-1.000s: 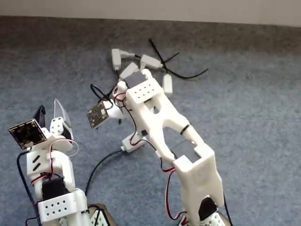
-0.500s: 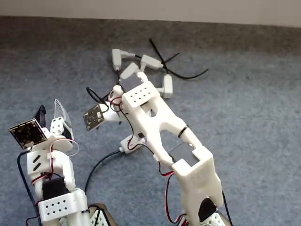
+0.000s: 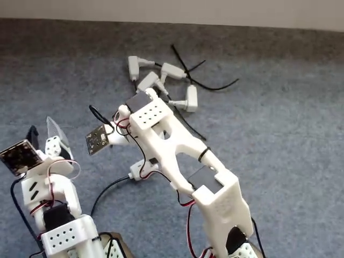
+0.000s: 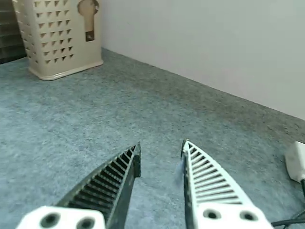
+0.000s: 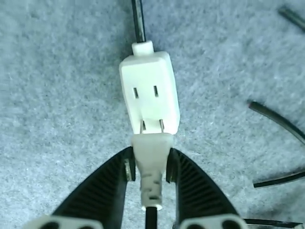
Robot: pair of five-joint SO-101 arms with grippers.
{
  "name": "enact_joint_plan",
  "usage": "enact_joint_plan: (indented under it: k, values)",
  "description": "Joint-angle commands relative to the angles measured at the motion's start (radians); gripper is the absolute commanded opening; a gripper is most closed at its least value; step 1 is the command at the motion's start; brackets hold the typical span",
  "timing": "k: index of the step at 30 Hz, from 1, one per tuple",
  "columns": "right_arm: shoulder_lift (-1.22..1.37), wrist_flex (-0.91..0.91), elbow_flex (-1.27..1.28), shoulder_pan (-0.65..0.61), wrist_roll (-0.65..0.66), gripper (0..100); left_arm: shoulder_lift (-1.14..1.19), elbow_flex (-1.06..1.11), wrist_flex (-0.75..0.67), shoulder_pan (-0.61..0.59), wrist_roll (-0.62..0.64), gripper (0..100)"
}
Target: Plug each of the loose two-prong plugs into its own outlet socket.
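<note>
My right gripper (image 5: 149, 159) is shut on a white two-prong plug (image 5: 151, 151). Its prongs sit partly inside the near socket of a white outlet block (image 5: 149, 91) on the grey carpet. From above, that outlet block (image 3: 137, 174) pokes out from under the right arm (image 3: 177, 156), trailing a black cord. Several loose white plugs (image 3: 172, 71) with black cords lie in a cluster farther back. My left gripper (image 4: 161, 150) hovers open over bare carpet at the near left, holding nothing; its fingers (image 3: 54, 130) point toward the back.
A beige perforated basket (image 4: 57, 36) stands by the pale wall in the left wrist view. One white plug (image 4: 296, 160) shows at that view's edge. Black cord ends (image 5: 276, 119) lie on the carpet beside the outlet block.
The right arm has swung left and toward the near side with the plug, and the outlet block slid with it. The left arm shifted a little to the left.
</note>
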Motion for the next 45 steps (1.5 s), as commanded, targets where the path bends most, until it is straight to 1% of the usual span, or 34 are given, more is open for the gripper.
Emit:
enact_joint_plan:
  k: [1, 4, 6, 10, 12, 14, 17, 19, 22, 23, 27, 29, 32, 34, 37, 39, 40, 42, 43, 45]
  values:
    - [0.007, 0.019, 0.008, -0.018, -0.014, 3.3, -0.012, 0.015, -0.002, -0.097, 0.008, 16]
    - [-0.005, 0.016, -0.033, 0.012, -0.023, 3.3, -0.012, 0.015, -0.002, -0.173, 0.008, 16]
    - [-0.028, 0.018, -0.085, 0.042, -0.063, 3.3, -0.012, 0.015, -0.002, -0.213, 0.008, 16]
    - [-0.093, 0.073, -0.228, 0.101, -0.074, 3.3, -0.012, 0.021, -0.002, -0.249, 0.006, 16]
    - [-0.124, 0.128, -0.303, 0.117, -0.074, 3.3, -0.012, 0.021, 0.002, -0.243, 0.006, 16]
    - [-0.163, 0.134, -0.357, 0.137, -0.094, 3.3, -0.012, 0.021, 0.003, -0.234, 0.008, 16]
    - [-0.237, 0.134, -0.371, 0.17, -0.123, 3.3, -0.01, 0.021, 0.011, -0.18, 0.006, 16]
    - [-0.278, 0.134, -0.371, 0.189, -0.13, 3.3, -0.01, 0.021, 0.046, -0.14, 0.003, 16]
    - [-0.325, 0.133, -0.371, 0.214, -0.239, 3.3, -0.012, 0.022, 0.109, -0.073, -0.005, 16]
    - [-0.337, 0.133, -0.371, 0.223, -0.282, 3.3, -0.012, 0.019, 0.133, -0.05, -0.035, 16]
    - [-0.415, 0.133, -0.372, 0.297, -0.425, 3.3, -0.012, 0.002, 0.255, 0.076, -0.249, 16]
    - [-0.463, 0.133, -0.371, 0.341, -0.48, 3.3, -0.012, -0.033, 0.381, 0.137, -0.365, 16]
    - [-0.527, 0.134, -0.371, 0.398, -0.551, 3.3, -0.012, -0.108, 0.58, 0.225, -0.493, 16]
    - [-0.562, 0.134, -0.369, 0.426, -0.595, 3.3, -0.012, -0.159, 0.681, 0.288, -0.601, 16]
    - [-0.591, 0.134, -0.334, 0.467, -0.715, 3.3, -0.01, -0.211, 0.773, 0.392, -0.784, 16]
    - [-0.613, 0.134, -0.262, 0.484, -0.781, 3.3, -0.001, -0.232, 0.807, 0.456, -0.888, 17]
    - [-0.627, 0.134, -0.211, 0.495, -0.806, 3.3, 0.001, -0.236, 0.818, 0.489, -0.933, 19]
    - [-0.656, 0.134, -0.107, 0.524, -0.842, 3.3, 0.001, -0.246, 0.848, 0.555, -0.99, 25]
    - [-0.673, 0.134, -0.059, 0.544, -0.85, 3.3, 0.001, -0.252, 0.861, 0.582, -0.996, 28]
    - [-0.713, 0.134, 0.021, 0.59, -0.856, 3.3, 0.004, -0.291, 0.888, 0.624, -0.98, 29]
